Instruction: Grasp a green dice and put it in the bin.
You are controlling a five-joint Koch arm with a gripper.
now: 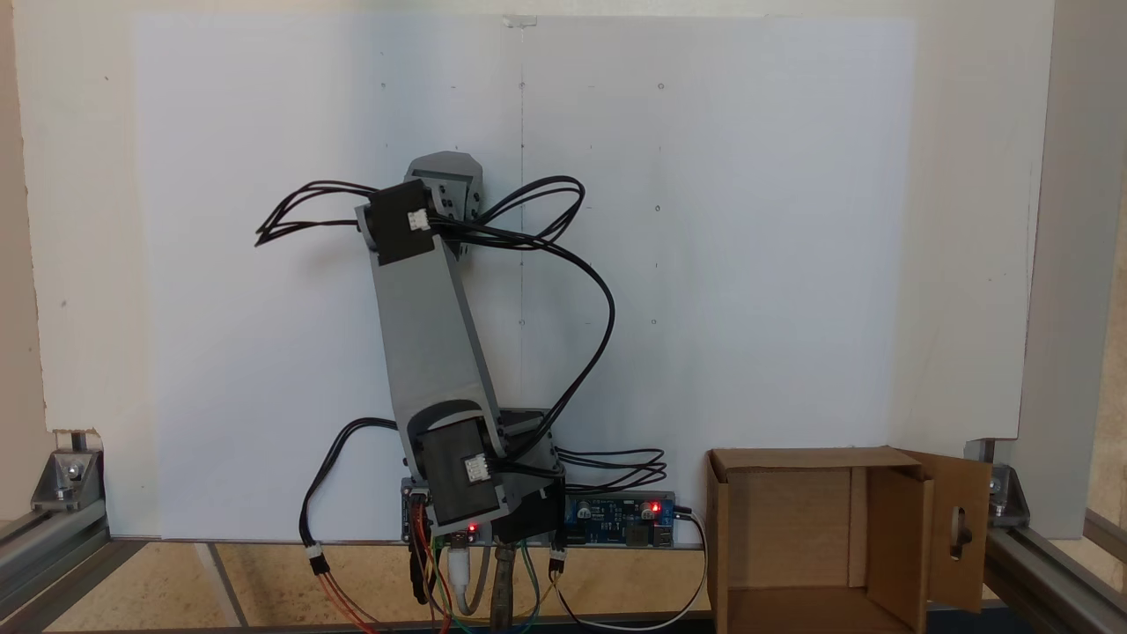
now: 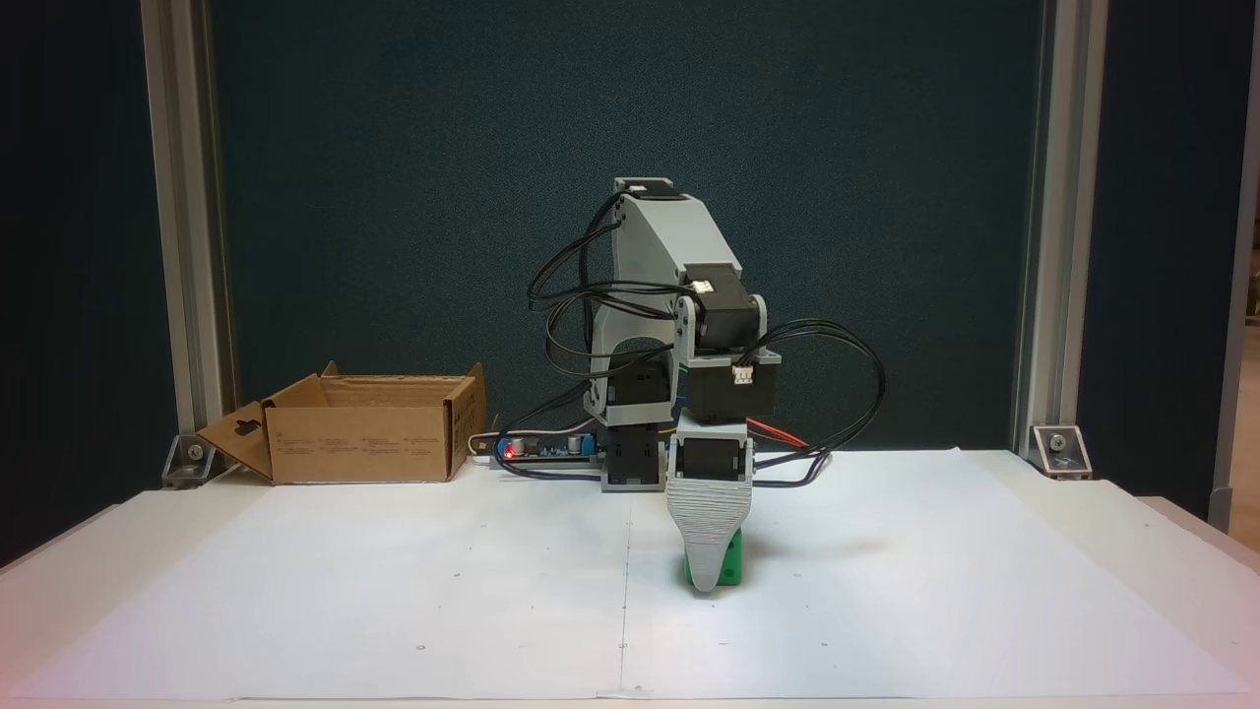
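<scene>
Cardboard gives the bin (image 2: 364, 433) its look: a brown corrugated box with open flaps, one flap pierced by a slot-shaped cut-out, standing at the back of the white paper-covered tabletop (image 2: 394, 591). In a fixed view from the front, the bin sits at the far left. The grey plastic arm (image 2: 669, 295), with black motor blocks and looping black cables, rises just to the right of the bin and bends forward and down. Its tool (image 2: 705, 581) points straight at the paper, showing one broad ribbed grey jaw that tapers to a rounded tip; the second jaw lies behind it, so whether the tool grips cannot be told. The green dice (image 2: 729, 568), a small bright plastic cube with rounded edges, rests on the paper directly behind that tip, well in front and to the right of the bin. In a fixed view from above, the bin (image 1: 828, 537) sits lower right of the arm (image 1: 423, 335).
</scene>
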